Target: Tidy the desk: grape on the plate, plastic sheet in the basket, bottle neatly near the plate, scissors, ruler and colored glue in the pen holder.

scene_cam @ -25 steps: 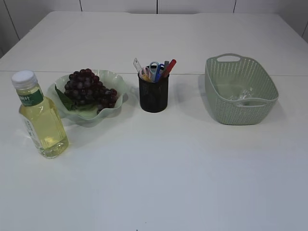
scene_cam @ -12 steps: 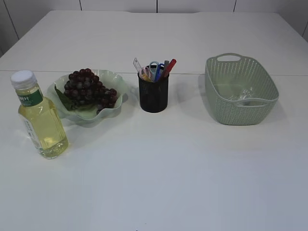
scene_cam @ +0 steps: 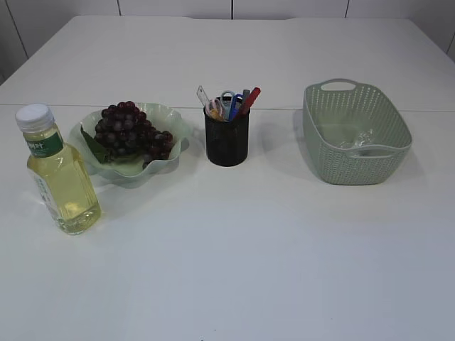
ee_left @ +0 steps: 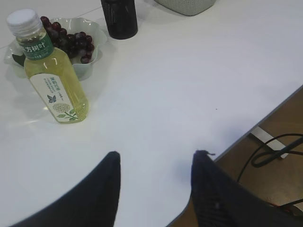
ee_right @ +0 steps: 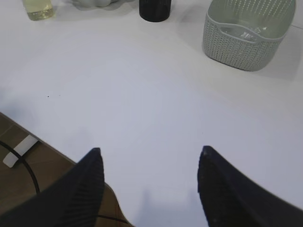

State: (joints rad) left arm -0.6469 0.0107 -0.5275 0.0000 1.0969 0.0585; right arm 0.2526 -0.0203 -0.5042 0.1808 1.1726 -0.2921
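Observation:
A bunch of dark grape point(scene_cam: 130, 130) lies on the pale green wavy plate point(scene_cam: 170, 160). Just left of the plate stands the bottle point(scene_cam: 60, 170) of yellow drink, upright, also clear in the left wrist view as bottle point(ee_left: 52, 71). The black mesh pen holder point(scene_cam: 227, 137) holds the scissors point(scene_cam: 228, 99), ruler point(scene_cam: 203, 95) and colored glue point(scene_cam: 249, 99). The plastic sheet point(scene_cam: 358, 139) lies inside the green basket point(scene_cam: 353, 167). My left gripper point(ee_left: 156, 158) is open over the near table edge, holding nothing. My right gripper point(ee_right: 149, 156) is open and empty too.
The white table point(scene_cam: 249, 256) stretches wide in front of the objects. Its near edge point(ee_left: 265, 116) drops to a wooden floor with black cables point(ee_left: 272, 151). Neither arm shows in the exterior view.
The objects on the table have not moved. No arm appears in any of the exterior frames.

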